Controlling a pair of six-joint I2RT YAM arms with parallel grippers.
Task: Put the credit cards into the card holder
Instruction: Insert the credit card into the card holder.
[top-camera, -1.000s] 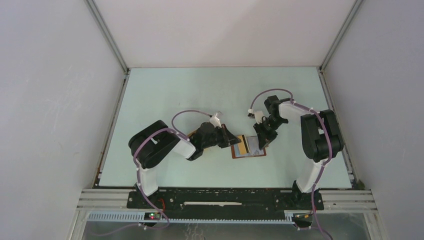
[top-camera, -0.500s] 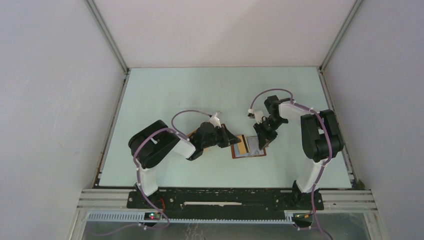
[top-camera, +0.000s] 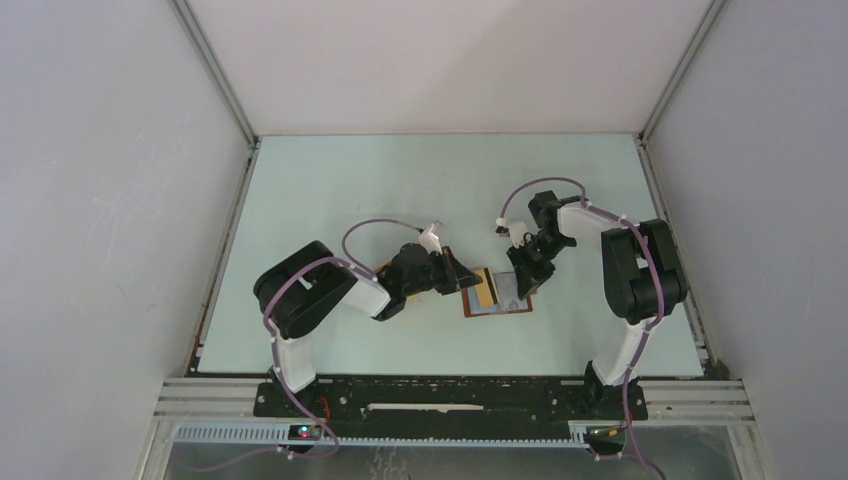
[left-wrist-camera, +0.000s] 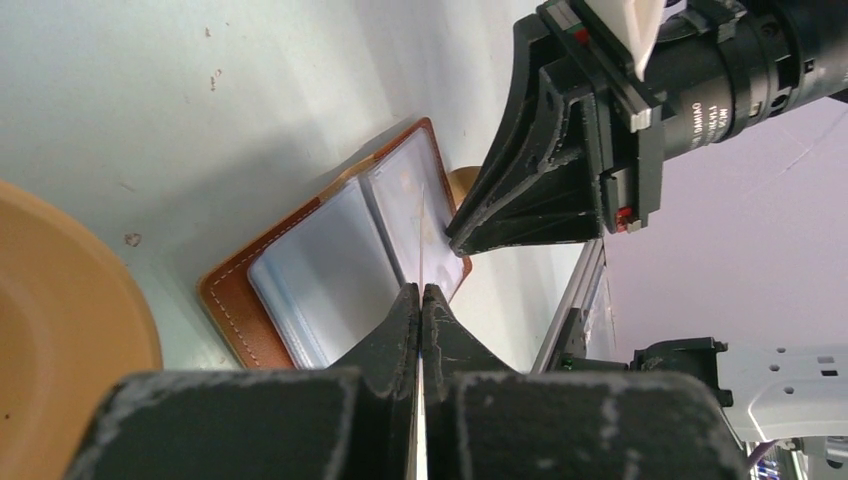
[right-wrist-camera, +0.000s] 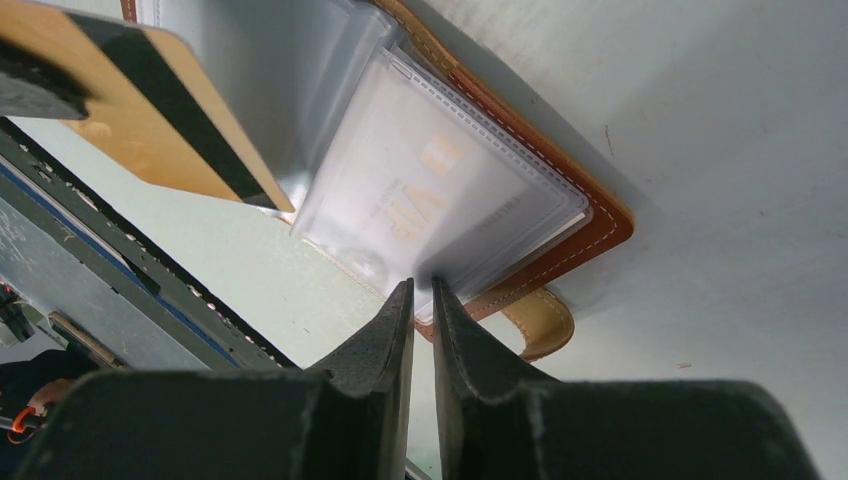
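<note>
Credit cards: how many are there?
2: a gold black-striped card in the left gripper; a pale card sleeved in the brown leather wallet. More may be hidden.

Left pincer (left-wrist-camera: 421, 292) pressed closed, right pincer (right-wrist-camera: 422, 288) nearly closed, tips pointing toward each other

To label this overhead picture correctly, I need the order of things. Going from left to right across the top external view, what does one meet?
Left arm → left fingers → card holder → right fingers → right arm. The gold card lies over the card holder, so it is left out.
</note>
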